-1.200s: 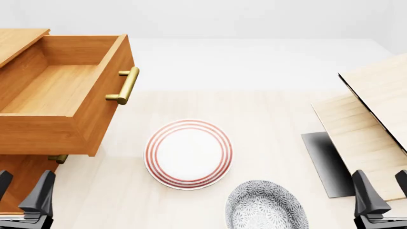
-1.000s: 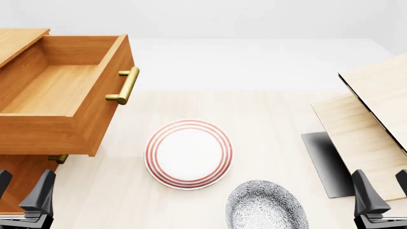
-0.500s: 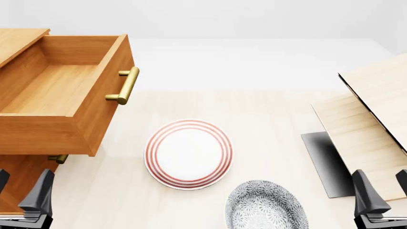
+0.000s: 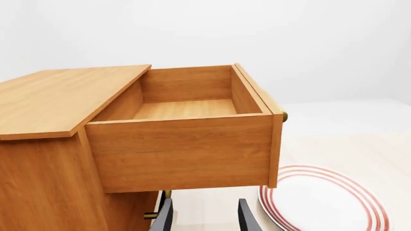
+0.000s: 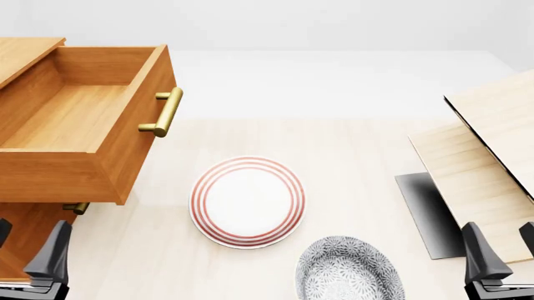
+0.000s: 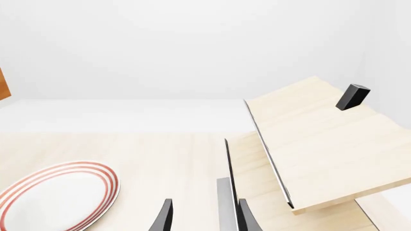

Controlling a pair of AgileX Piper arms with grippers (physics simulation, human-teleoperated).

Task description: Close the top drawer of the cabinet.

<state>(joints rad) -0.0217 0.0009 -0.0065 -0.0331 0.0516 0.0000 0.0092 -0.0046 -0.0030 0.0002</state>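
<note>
The orange-brown cabinet [image 5: 25, 231] stands at the table's left side. Its top drawer [image 5: 79, 134] is pulled far out and is empty, with its brass bar handle [image 5: 164, 112] facing right. In the left wrist view the drawer [image 4: 186, 149] shows side-on beneath the cabinet top [image 4: 57, 96]. My left gripper [image 5: 27, 247] is open at the near left, below and in front of the drawer and apart from it. My right gripper [image 5: 504, 247] is open at the near right, holding nothing.
A red-ringed white plate [image 5: 247, 201] lies mid-table, and a grey patterned plate [image 5: 349, 270] sits nearer me. Pale slanted furniture with a black edge [image 5: 484, 162] fills the right side. A lower drawer's brass handle [image 5: 77, 207] pokes out under the top drawer.
The left gripper's fingers have crept very slightly to the left. The drawer, the plates and the right gripper stand as before.
</note>
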